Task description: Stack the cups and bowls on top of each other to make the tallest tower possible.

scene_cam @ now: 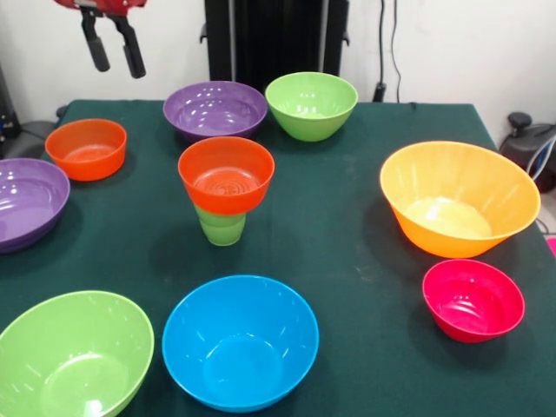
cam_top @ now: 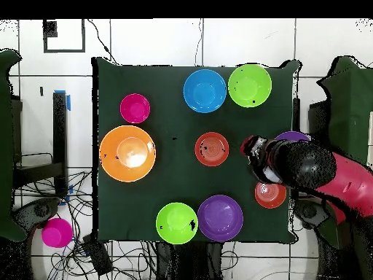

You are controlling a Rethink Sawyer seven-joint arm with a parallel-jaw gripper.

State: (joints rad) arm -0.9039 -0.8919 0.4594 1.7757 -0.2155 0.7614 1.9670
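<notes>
standing near the middle of the green table (scene_cam: 347, 226), the tower (scene_cam: 225, 191) is just a light-green cup (scene_cam: 221, 227) with a small orange-red bowl (scene_cam: 226, 174) resting on its rim. from it in the front view, the blue bowl (scene_cam: 240, 341) sits at six o'clock, the large orange bowl (scene_cam: 459, 198) at three, a purple bowl (scene_cam: 215, 109) at twelve. the gripper (scene_cam: 113, 48) hangs high at eleven o'clock, fingers apart, holding nothing.

A dark green cloth (scene_cam: 347, 234) covers the bench. On the tiled floor (cam_top: 146, 44) around it lie tangled black cables (cam_top: 124, 251), and a small magenta bowl (cam_top: 56, 232) sits beside them.
</notes>
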